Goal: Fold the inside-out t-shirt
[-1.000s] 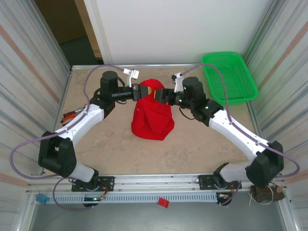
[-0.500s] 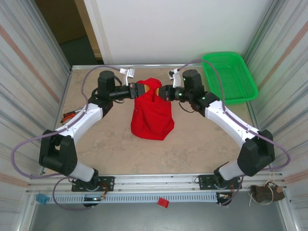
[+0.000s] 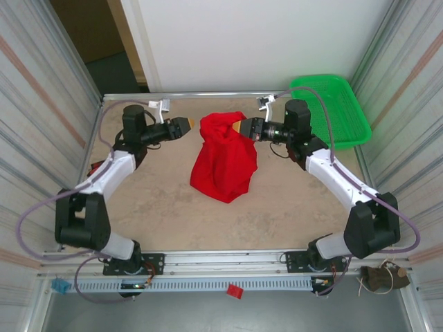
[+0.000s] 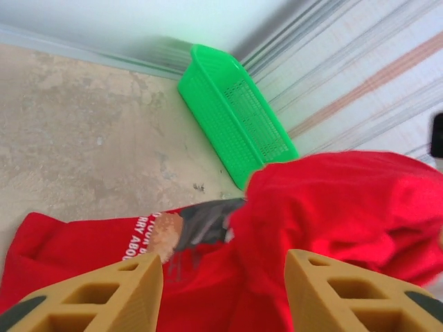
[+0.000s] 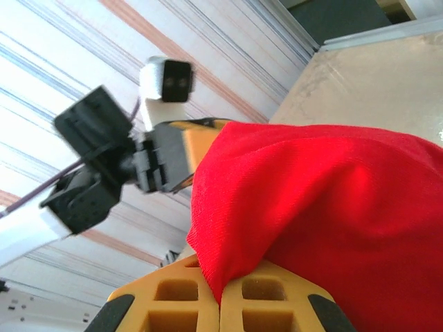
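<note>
While our right gripper (image 3: 242, 128) pinches the top of the bright red cloth t-shirt (image 3: 223, 162) between closed fingers (image 5: 270, 299), the garment hangs bunched over the beige stone-patterned table (image 3: 152, 194), its lower end resting there. Our left gripper (image 3: 185, 126) hovers just beside it, fingers (image 4: 104, 294) spread wide, holding nothing. A green plastic mesh basket (image 3: 336, 114) sits far right.

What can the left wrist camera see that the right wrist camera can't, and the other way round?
Left wrist camera: the green basket, plus white lettering beside a dark label on the t-shirt. Right wrist camera: the left end effector beyond the cloth, and the right end effector shut on a fold of it. Both: the red t-shirt.
</note>
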Available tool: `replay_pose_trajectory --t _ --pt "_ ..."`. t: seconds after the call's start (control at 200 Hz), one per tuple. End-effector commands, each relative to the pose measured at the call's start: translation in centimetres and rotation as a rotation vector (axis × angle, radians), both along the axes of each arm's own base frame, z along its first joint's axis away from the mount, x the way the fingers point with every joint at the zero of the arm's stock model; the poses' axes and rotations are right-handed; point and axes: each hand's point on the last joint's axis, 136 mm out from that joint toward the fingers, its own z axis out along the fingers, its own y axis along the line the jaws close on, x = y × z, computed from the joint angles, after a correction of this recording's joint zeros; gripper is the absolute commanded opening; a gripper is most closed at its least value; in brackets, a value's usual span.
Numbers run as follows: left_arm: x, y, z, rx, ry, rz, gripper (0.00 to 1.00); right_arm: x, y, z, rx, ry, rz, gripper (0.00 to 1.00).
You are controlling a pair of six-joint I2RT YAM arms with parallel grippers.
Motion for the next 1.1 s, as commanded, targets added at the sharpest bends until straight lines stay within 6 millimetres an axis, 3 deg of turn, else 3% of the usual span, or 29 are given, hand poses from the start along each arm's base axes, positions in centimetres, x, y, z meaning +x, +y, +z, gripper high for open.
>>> replay_pose_trajectory --t 0.0,0.155,0.316,0.461,0.556,0.972,1.017,1.097 --pt "-3.9 -1.5 3.8 0.119 -0.197 -0.041 0.54 -0.3 0.4 1.5 0.053 -0.032 0.023 0.0" --pt "-6.1 -4.9 5.1 0.217 -0.276 -0.107 0.56 -0.3 0.7 1.2 0.05 -0.019 0.015 0.0" --pt "-5.9 -7.3 4.6 0.316 -0.28 -0.058 0.58 -0.3 1.0 0.9 0.041 -0.016 0.013 0.0" --pt "-4.7 -7.2 2.1 0.376 -0.214 0.056 0.59 -0.4 1.1 0.9 0.04 -0.013 0.007 0.0" --pt "-3.9 -6.7 0.6 0.364 -0.146 0.12 0.65 -0.6 1.2 0.9 0.039 -0.016 0.009 0.0" --pt "-1.2 -7.6 -0.7 0.262 -0.096 0.195 0.7 -1.4 1.6 0.4 0.034 -0.008 0.022 0.0" --pt "-1.0 -7.9 -1.0 0.258 -0.088 0.185 0.66 -1.5 1.5 0.3 0.033 -0.008 0.02 0.0" --pt "-0.7 -8.1 -1.3 0.253 -0.075 0.164 0.43 -1.2 1.0 0.1 0.029 -0.008 0.004 0.0"
